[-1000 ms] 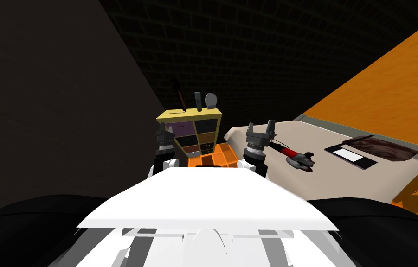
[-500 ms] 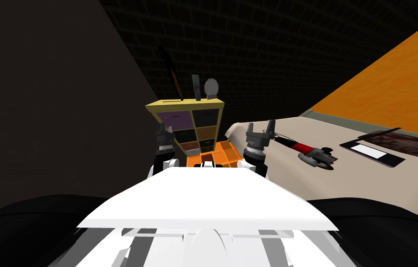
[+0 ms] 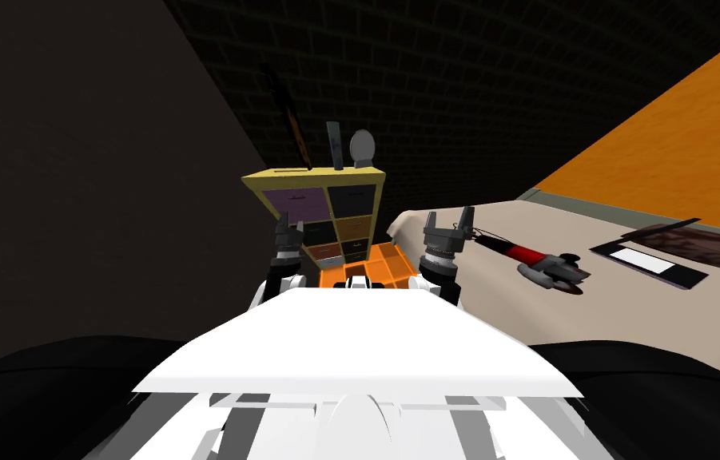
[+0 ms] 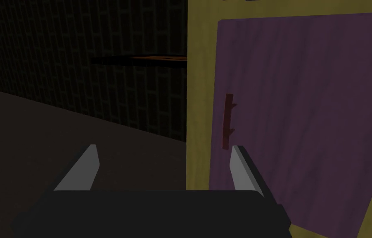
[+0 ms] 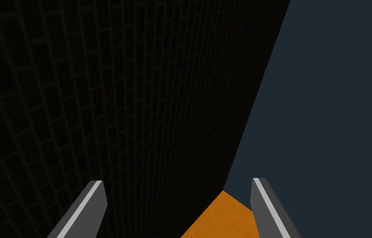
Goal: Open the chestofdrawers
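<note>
Dark brick wall (image 3: 446,96) to the rear; plain dark wall (image 3: 70,160) on the left; orange surface (image 3: 670,128) at upper right.

Bed (image 3: 494,311) with a beige cover on the right side. Lying on it: a red-handled implement (image 3: 538,262) with a dark grey head, and, close beside it, a flat black slab (image 3: 658,267) bearing a white rectangle. A brown patterned flat item (image 3: 710,249) lies just beside the slab.

Before the brick wall: a thin dark rod (image 3: 290,120), leaning; a dark grey upright slab (image 3: 335,146); a grey round disc (image 3: 362,148), all standing close together.

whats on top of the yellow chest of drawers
On the chest of drawers stand a dark stick, a dark upright slab and a round grey disc. Its top shows nearly edge-on, so anything flat there is hidden.
</note>
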Controlling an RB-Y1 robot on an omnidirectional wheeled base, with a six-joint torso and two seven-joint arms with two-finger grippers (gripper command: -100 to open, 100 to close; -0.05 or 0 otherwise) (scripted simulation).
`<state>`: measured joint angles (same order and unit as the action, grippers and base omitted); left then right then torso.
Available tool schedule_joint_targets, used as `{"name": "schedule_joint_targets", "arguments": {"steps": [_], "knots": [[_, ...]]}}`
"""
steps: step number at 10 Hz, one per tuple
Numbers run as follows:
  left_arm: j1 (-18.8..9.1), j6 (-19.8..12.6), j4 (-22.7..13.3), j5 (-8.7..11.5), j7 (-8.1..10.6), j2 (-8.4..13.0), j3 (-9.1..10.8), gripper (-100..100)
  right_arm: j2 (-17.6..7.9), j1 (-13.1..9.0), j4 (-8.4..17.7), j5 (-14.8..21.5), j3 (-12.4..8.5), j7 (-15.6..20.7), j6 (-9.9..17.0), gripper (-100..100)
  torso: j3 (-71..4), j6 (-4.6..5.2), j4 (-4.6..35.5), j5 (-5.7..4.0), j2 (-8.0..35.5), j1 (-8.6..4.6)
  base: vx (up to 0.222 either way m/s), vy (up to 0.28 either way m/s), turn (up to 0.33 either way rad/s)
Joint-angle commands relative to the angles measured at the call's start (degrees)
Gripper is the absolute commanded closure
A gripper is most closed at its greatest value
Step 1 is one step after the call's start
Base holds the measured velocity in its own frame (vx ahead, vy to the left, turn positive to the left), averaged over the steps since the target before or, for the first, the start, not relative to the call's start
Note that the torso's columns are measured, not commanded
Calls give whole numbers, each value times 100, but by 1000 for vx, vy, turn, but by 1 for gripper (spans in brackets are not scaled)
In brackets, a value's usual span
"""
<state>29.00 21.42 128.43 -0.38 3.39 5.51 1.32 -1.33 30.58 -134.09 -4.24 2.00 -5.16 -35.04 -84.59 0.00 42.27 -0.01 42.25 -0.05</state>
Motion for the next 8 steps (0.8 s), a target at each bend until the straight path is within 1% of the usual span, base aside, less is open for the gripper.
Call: {"name": "schedule_joint_targets", "arguments": {"steps": [1, 4, 8], "knots": [[-66, 92, -308, -5, -22, 215, -4, -100, 0, 0, 0, 0, 0, 0, 0, 0, 1, 0, 1, 1, 2, 2, 46, -61, -5], [-160, 228, -739, -8, -46, 328, -2, -100, 0, 0, 0, 0, 0, 0, 0, 0, 0, 0, 1, 2, 1, 6, 51, -57, -5], [-288, 417, -1319, -14, -78, 395, 1, -100, 0, 0, 0, 0, 0, 0, 0, 0, 3, 0, 2, 1, 6, 3, 48, -61, -4]]}}
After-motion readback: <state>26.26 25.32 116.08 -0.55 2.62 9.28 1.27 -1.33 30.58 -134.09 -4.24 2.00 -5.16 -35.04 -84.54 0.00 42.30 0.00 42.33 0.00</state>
